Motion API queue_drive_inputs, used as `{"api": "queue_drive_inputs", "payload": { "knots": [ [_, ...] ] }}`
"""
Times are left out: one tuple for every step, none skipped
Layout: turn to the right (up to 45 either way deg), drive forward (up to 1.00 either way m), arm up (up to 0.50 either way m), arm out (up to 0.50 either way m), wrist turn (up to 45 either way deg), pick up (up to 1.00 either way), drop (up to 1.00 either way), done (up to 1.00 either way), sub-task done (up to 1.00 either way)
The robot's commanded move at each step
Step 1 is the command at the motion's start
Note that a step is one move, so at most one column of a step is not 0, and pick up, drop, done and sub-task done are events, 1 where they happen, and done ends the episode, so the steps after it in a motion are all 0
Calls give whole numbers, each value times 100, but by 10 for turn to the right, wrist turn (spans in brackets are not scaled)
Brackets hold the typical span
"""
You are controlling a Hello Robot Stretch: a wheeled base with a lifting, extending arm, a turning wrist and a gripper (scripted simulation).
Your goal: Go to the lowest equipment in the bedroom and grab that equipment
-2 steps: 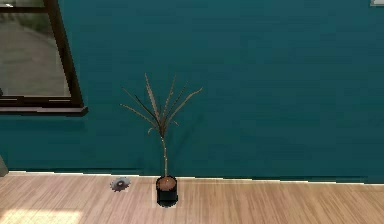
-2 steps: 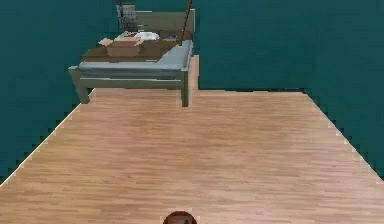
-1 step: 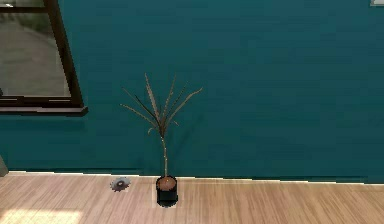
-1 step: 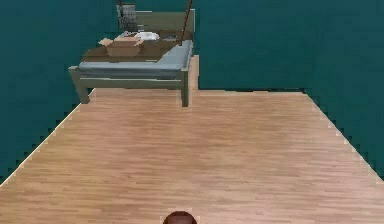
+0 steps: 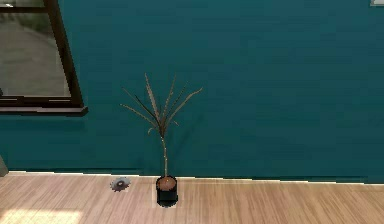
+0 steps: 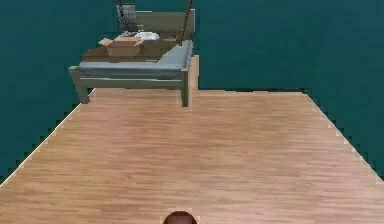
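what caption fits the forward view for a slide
Potted plant and a small dark object on the wood floor before a teal wall, window at upper left.

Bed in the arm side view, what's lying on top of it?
The bed carries a brown box-like thing and a white thing beside it, on a dark brown cover. Whatever lies behind the brown thing is hidden by it.

The window (image 5: pixel 30 50) runs off the forward view's left edge; the dark floor object (image 5: pixel 120 184) is too small to name
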Motion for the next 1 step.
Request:
{"api": "queue_drive_inputs", "payload": {
  "knots": [
    [0, 0, 10, 0, 0, 0, 0, 0, 0]
  ]
}}
